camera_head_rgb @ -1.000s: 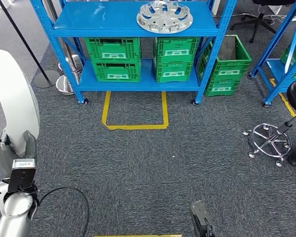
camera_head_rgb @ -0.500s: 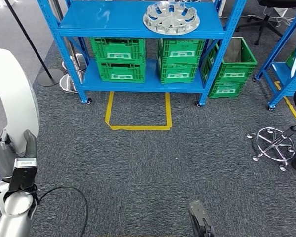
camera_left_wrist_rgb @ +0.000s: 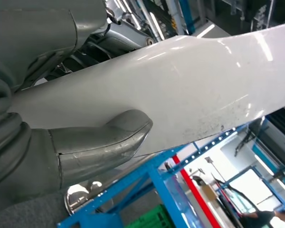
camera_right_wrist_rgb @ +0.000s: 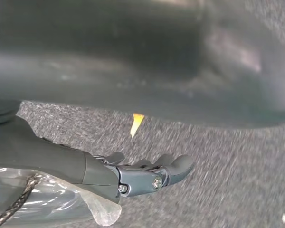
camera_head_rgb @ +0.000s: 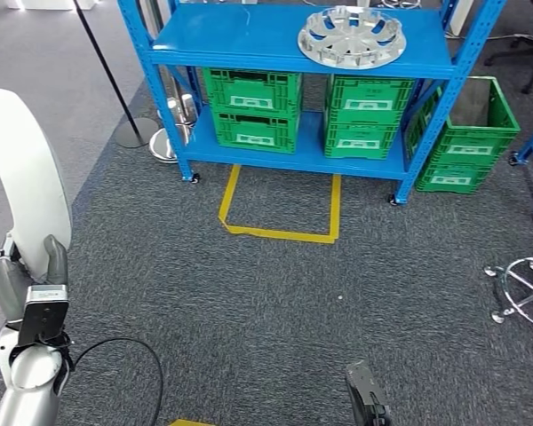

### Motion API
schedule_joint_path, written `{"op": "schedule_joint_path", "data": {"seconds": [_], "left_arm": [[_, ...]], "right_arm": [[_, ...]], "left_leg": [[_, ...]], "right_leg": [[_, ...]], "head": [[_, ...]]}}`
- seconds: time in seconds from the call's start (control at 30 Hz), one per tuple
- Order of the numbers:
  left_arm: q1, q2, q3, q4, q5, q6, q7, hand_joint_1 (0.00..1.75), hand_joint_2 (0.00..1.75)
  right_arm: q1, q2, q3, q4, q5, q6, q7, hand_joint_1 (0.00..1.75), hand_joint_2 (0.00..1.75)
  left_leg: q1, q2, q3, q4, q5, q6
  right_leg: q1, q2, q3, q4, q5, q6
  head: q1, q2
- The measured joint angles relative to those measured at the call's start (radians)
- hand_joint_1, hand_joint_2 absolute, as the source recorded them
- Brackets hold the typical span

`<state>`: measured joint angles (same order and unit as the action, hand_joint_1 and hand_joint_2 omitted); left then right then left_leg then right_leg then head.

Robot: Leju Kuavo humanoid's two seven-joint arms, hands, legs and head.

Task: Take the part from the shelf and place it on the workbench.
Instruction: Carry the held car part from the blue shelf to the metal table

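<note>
The round silver slotted wheel-cover part point(camera_head_rgb: 352, 36) lay flat on the top board of the blue metal shelf point(camera_head_rgb: 250, 40), toward that board's right end, with nothing touching it. On the lower board beneath it stood two stacks of green plastic crates point(camera_head_rgb: 256, 108), one stack under the part and one further left, and another green crate point(camera_head_rgb: 468, 135) sat on the floor just beside the shelf's right leg. In front of the shelf a three-sided outline of yellow tape point(camera_head_rgb: 282, 232) was stuck to the grey carpet floor point(camera_head_rgb: 250, 311), open toward the shelf.

The left hand point(camera_head_rgb: 27, 284) was at the lower left of the head view, well apart from the shelf, raised against a large curved white panel point(camera_head_rgb: 22, 177). In the left wrist view its thick grey thumb point(camera_left_wrist_rgb: 101, 142) pressed along the panel's glossy white surface point(camera_left_wrist_rgb: 191, 90), so the hand gripped the panel's edge; the grey fingers showed at the upper left, by the panel's edge.

The right hand point(camera_head_rgb: 366, 395) showed as a dark tip at the bottom edge of the head view, hanging low over the carpet. In the right wrist view the right hand's fingers point(camera_right_wrist_rgb: 169, 167) stretched out nearly straight and lay close beside one another, with nothing between them.

To the left of the shelf a black pole on a round base point(camera_head_rgb: 135, 133) stood on the floor, and the chrome star foot of a stool point(camera_head_rgb: 525, 293) was at the right edge.
</note>
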<state>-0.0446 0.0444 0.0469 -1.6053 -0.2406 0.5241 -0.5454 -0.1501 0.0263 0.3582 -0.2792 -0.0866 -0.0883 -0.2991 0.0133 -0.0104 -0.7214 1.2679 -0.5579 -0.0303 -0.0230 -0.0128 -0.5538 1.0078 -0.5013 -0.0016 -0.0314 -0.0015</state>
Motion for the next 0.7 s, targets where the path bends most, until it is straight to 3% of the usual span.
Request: {"op": "schedule_joint_path", "data": {"seconds": [0.03,0.07,0.1,0.17,0.23,0.3,0.33,0.4,0.47,0.53,0.57,0.63,0.7], "left_arm": [[0.002,0.0,0.0,0.001,0.0,0.0,0.0,1.75,1.75],[0.003,0.0,0.0,0.001,0.001,0.0,0.0,1.75,1.75],[0.004,0.0,-0.001,0.002,0.001,0.0,0.0,1.75,1.75],[0.003,0.001,-0.001,0.002,0.001,0.0,0.0,1.75,1.75],[-0.001,0.001,-0.001,0.002,0.001,0.0,0.0,1.75,1.75],[-0.002,0.001,-0.001,0.002,0.001,0.0,0.0,1.75,1.75],[0.0,0.002,-0.001,0.002,0.001,0.0,0.0,1.75,1.75],[-0.002,0.002,-0.001,0.002,0.001,0.001,0.0,1.75,1.75],[-0.005,0.002,-0.001,0.002,0.001,0.002,0.0,1.75,1.75],[-0.005,0.002,-0.002,0.003,0.001,0.002,0.0,1.75,1.75],[-0.005,0.002,-0.002,0.003,0.001,0.002,0.0,1.75,1.75],[-0.004,0.001,-0.002,0.003,0.001,0.002,0.0,1.75,1.75],[-0.005,0.001,-0.002,0.003,0.001,0.002,0.0,1.75,1.75]], "right_arm": [[0.001,0.0,0.0,0.0,0.0,0.0,0.0,0.0,0.0],[0.001,0.0,-0.001,0.0,0.0,0.0,0.0,0.0,0.0],[0.0,0.0,-0.001,0.0,0.0,0.0,0.0,0.0,0.0],[-0.001,0.0,-0.002,0.0,0.0,0.0,0.0,0.0,0.0],[-0.002,0.0,-0.003,0.0,0.0,0.0,0.0,0.0,0.0],[-0.004,0.0,-0.004,0.0,0.0,0.0,0.0,0.0,0.0],[-0.005,0.0,-0.004,0.0,0.0,0.001,0.0,0.0,0.0],[-0.009,0.0,-0.004,-0.001,0.001,0.001,0.0,0.0,0.0],[-0.008,0.0,-0.005,-0.001,0.002,0.001,0.0,0.0,0.0],[-0.002,0.0,-0.005,-0.001,0.004,0.002,0.0,0.0,0.0],[-0.001,0.0,-0.005,-0.001,0.006,0.002,0.001,0.0,0.0],[-0.001,0.0,-0.005,-0.001,0.009,0.003,0.0,0.0,0.0],[-0.002,0.0,-0.005,0.0,0.011,0.004,0.0,0.0,0.0]], "left_leg": [[0.0,0.003,-0.019,0.029,0.002,0.0],[0.0,0.004,-0.021,0.021,0.024,0.002],[-0.001,0.009,-0.003,-0.026,0.062,0.007],[-0.013,0.046,0.056,-0.155,0.13,0.021],[-0.026,0.08,0.089,-0.229,0.141,0.036],[-0.029,0.068,0.091,-0.242,0.13,0.044],[-0.027,0.056,0.092,-0.247,0.13,0.047],[-0.02,0.032,0.098,-0.256,0.132,0.053],[-0.016,0.008,0.1,-0.258,0.131,0.059],[-0.014,-0.019,0.101,-0.257,0.129,0.061],[-0.013,-0.034,0.102,-0.256,0.127,0.061],[-0.008,-0.065,0.105,-0.249,0.121,0.053],[-0.005,-0.092,0.1,-0.235,0.113,0.041]], "right_leg": [[0.002,-0.013,0.006,0.0,-0.005,-0.001],[0.003,-0.025,0.012,0.0,-0.011,-0.001],[0.005,-0.037,0.021,0.0,-0.017,0.0],[0.01,-0.059,0.037,-0.001,-0.03,0.003],[0.016,-0.08,0.045,-0.002,-0.041,0.013],[0.02,-0.105,0.049,-0.005,-0.047,0.023],[0.02,-0.103,0.05,-0.004,-0.053,0.027],[0.016,-0.059,0.028,0.045,-0.088,0.033],[0.013,-0.004,-0.04,0.172,-0.146,0.035],[0.012,0.01,-0.111,0.282,-0.167,0.038],[0.011,0.012,-0.126,0.287,-0.147,0.04],[0.005,0.026,-0.105,0.191,-0.06,0.046],[-0.007,0.081,-0.064,0.08,-0.004,0.05]], "head": [[0.0,0.0],[0.0,0.0],[0.0,0.0],[0.0,0.0],[0.0,0.0],[0.0,0.0],[0.001,0.0],[0.003,0.0],[0.006,0.0],[0.006,0.0],[0.006,0.0],[0.007,0.0],[0.008,0.0]]}}
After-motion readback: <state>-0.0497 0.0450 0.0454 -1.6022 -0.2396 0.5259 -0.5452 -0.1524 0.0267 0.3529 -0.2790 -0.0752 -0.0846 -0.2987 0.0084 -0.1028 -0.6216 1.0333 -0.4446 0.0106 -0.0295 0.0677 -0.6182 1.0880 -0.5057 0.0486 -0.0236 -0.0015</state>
